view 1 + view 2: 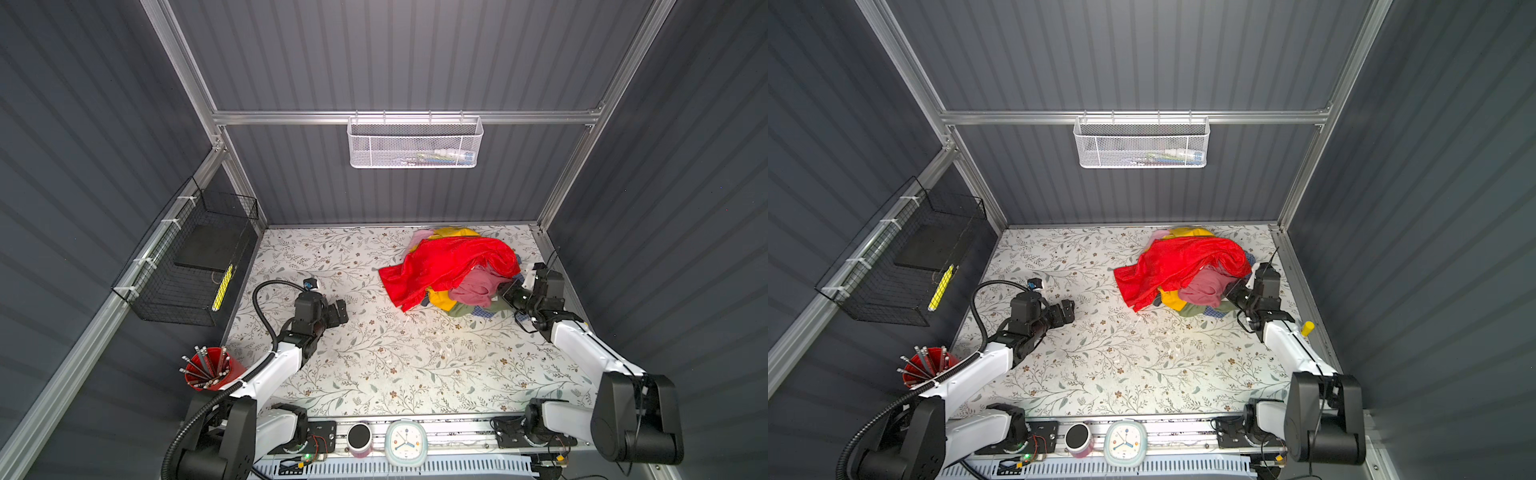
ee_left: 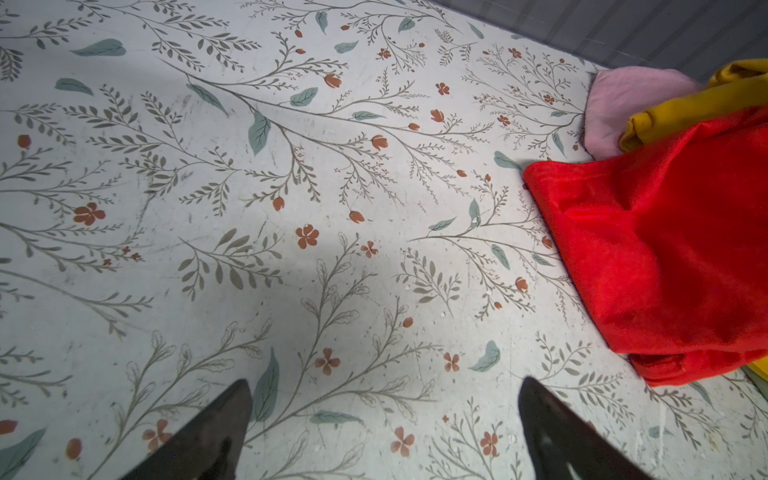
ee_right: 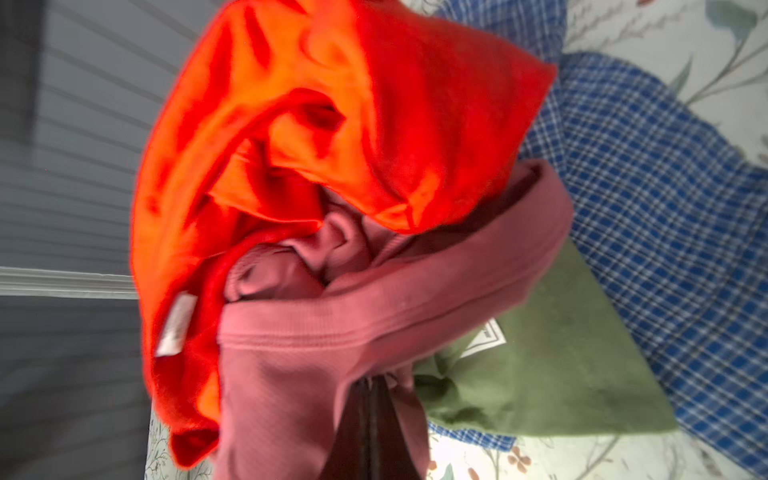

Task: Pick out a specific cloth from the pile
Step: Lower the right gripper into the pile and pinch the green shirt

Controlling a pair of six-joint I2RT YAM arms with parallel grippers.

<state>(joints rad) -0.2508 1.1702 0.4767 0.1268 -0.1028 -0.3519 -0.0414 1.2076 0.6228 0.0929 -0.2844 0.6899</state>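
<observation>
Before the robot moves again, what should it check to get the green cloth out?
1. Right hand shut on cloth: ok, it pinches the dusty-pink ribbed cloth.
2. Holding the wanted cloth: not ok; the soft olive-green cloth lies ungripped beside it.
3. Olive-green cloth uncovered: not ok; the pink cloth overlaps it.
4. Left hand open, empty: ok.
5. Bright red shiny cloth off the pink one: not ok, it drapes over it.

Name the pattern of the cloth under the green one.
Blue checked cloth, clearest in right wrist view.

cloth (image 3: 552, 374): mostly buried; right hand (image 3: 371, 388): tips hidden by pink cloth (image 3: 291, 374)
</observation>
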